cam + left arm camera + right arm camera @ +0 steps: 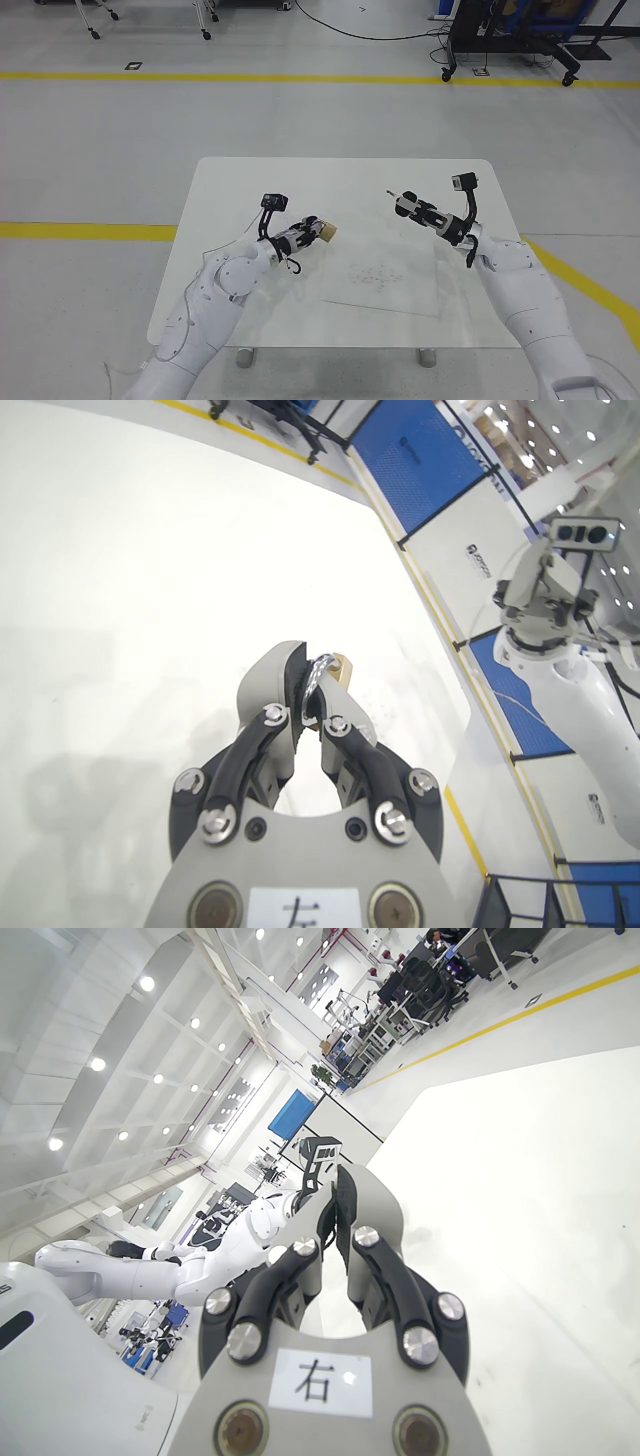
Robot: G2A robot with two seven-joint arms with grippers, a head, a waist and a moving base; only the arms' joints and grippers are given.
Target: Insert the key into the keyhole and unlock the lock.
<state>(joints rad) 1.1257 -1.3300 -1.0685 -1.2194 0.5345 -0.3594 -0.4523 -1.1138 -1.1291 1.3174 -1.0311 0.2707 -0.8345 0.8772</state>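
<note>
My left gripper (312, 233) sits left of centre in the top view, raised off the table (250, 180) and clamped narrow on the lock (327, 232). The left wrist view shows why the grip suits the job. The pads pinch the steel shackle (314, 682), so the brass body sticks out past the fingertips, free and turned towards the other arm. I judge that leaves the keyhole end unobstructed, though I can't make out the keyhole itself from any camera.

My right gripper (403, 203) is right of centre in the top view, also off the table as far as I can judge, pointing towards the upper left of the frame. Its pads are pressed almost together, and a thin sliver pokes out beyond the tips. I take that to be the key (391, 194), held by its head so the blade leads. It is too small for me to read how it is turned.

Lock and key are well apart, with bare table between them, and they don't share a line: the key aims above the lock. I reckon this is the alignment step, with nothing inserted yet. Next I'd need blade and keyhole on one axis before closing the gap. The risk I see is the lock pivoting on its round shackle when the key pushes.
</note>
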